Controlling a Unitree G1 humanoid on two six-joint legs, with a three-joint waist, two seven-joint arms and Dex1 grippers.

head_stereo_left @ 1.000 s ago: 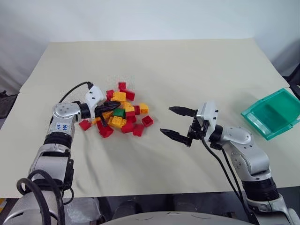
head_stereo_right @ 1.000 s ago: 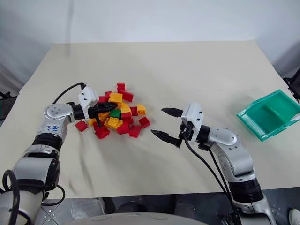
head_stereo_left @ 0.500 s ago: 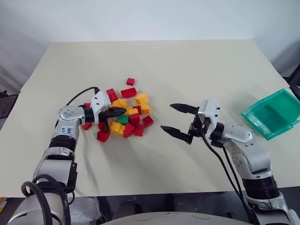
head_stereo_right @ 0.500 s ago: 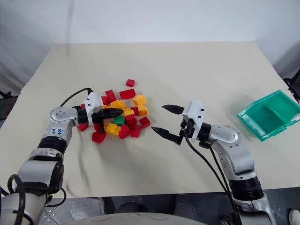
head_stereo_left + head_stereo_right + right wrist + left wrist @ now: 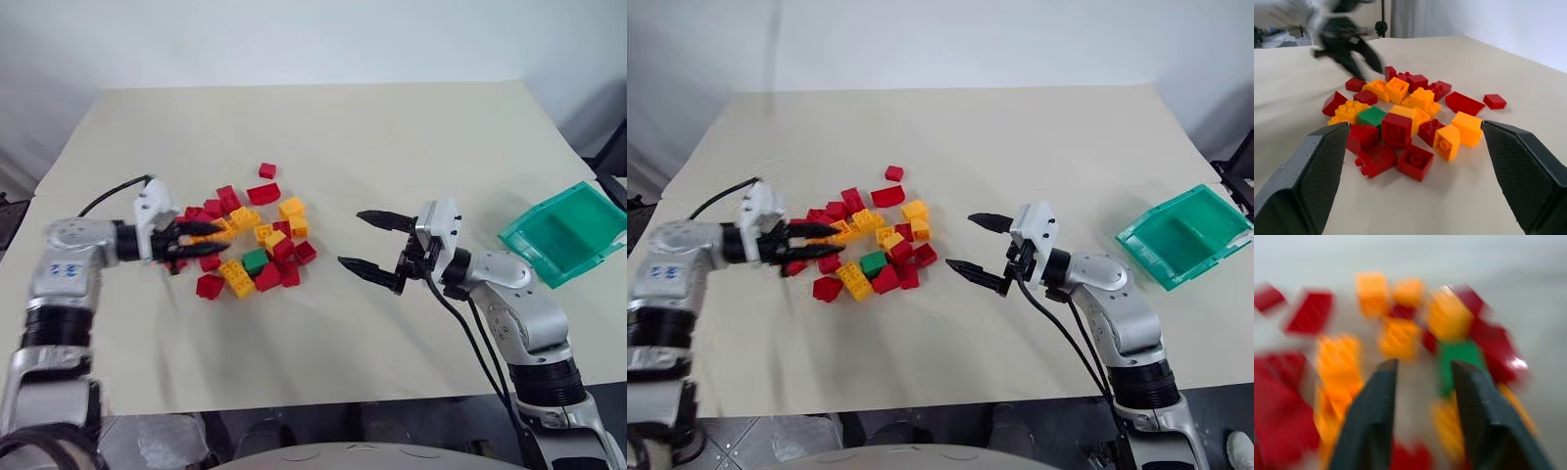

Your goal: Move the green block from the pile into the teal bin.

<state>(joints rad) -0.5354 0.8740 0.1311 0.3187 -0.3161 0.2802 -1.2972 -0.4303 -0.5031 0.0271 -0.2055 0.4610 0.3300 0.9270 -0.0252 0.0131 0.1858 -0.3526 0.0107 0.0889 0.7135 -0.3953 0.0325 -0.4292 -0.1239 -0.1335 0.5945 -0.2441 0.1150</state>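
One green block (image 5: 256,260) among many red and yellow bricks, lying in the pile (image 5: 245,238) at its near edge, not yet gripped. Still at the picking step. Left gripper (image 5: 196,236) at the pile's left side, partly open, empty. Right gripper (image 5: 370,243) right of the pile, wide, empty. Next, probably: reach the hard, studded cube, squeeze its flat sides, carry to the translucent teal bin (image 5: 562,235) well right of the pile.

Pile (image 5: 245,235) left of frame centre on table (image 5: 323,137). Green block (image 5: 256,260) at pile's lower edge, bricks touching on both sides. My left gripper (image 5: 201,238) at pile's left edge; my right gripper (image 5: 367,243) right of pile, apart from it. Teal bin (image 5: 563,235) at far right edge, well apart from pile.
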